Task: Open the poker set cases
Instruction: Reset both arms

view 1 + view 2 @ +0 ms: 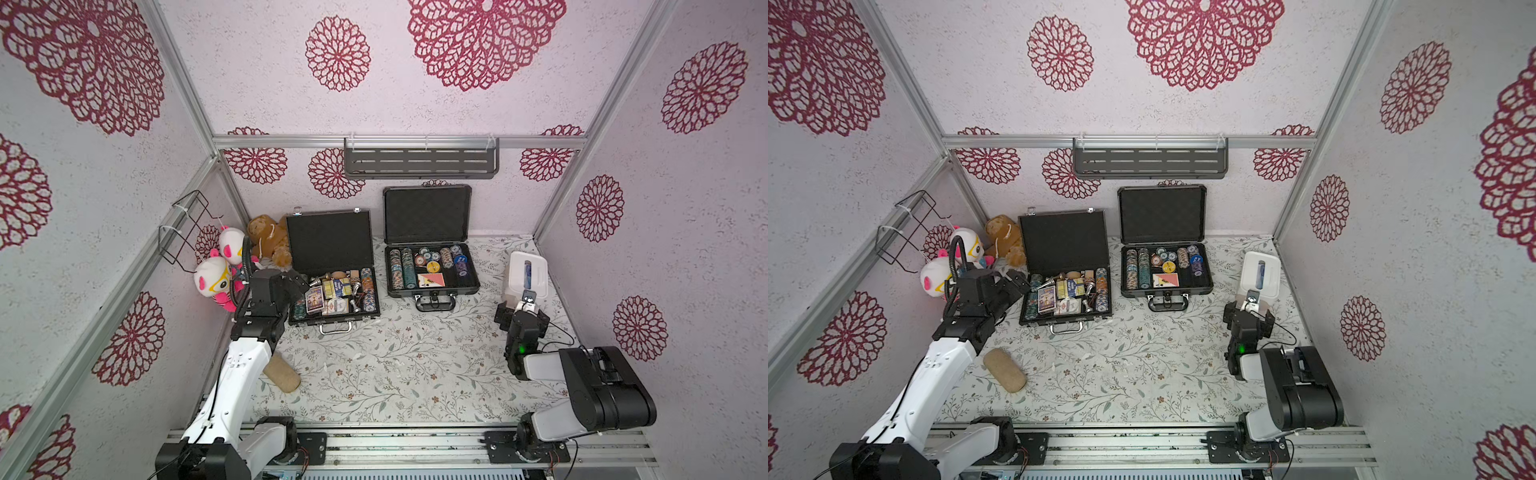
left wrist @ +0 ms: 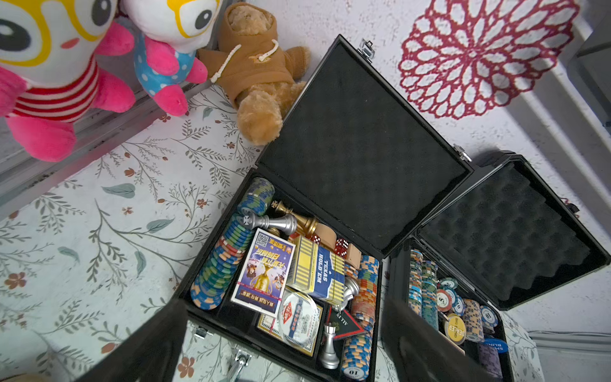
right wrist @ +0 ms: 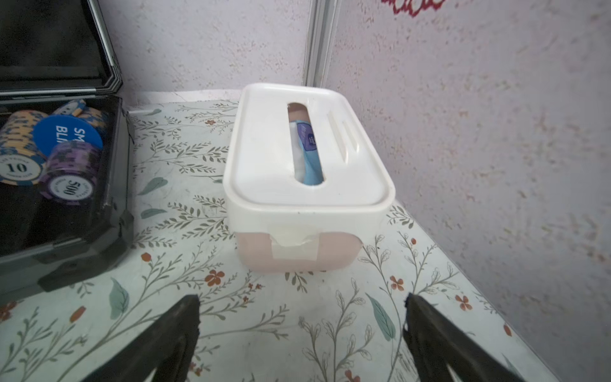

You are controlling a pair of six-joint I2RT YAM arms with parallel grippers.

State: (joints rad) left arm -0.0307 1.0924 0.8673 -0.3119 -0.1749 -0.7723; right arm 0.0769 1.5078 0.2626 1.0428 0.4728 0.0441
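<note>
Black case (image 1: 330, 243), grey case (image 1: 428, 214): long axes crosswise, handles robotward; left hand (image 2: 284, 302), right hand (image 3: 301, 297) seemingly spread.

Body notes. The left arm (image 1: 239, 374) has a long white plastic shell link with small dark screws on its face and a thin black cable (image 1: 216, 386) down one side. Its joint housings are black and boxy, with a ribbed black conduit hose (image 1: 246, 266) at the wrist end. The right arm (image 1: 540, 368) has shorter pale grey-white links, a bulky rounded black motor housing (image 1: 606, 390), a small green indicator light (image 1: 521, 349) lit on a black block, and a loose thin black wire (image 1: 565, 334). The black base plates (image 1: 500, 446) carry silver screw heads. The left gripper (image 2: 284, 307) and right gripper (image 3: 301, 297) have matte black wedge-shaped fingers (image 3: 180, 334) with rough edges.
</note>
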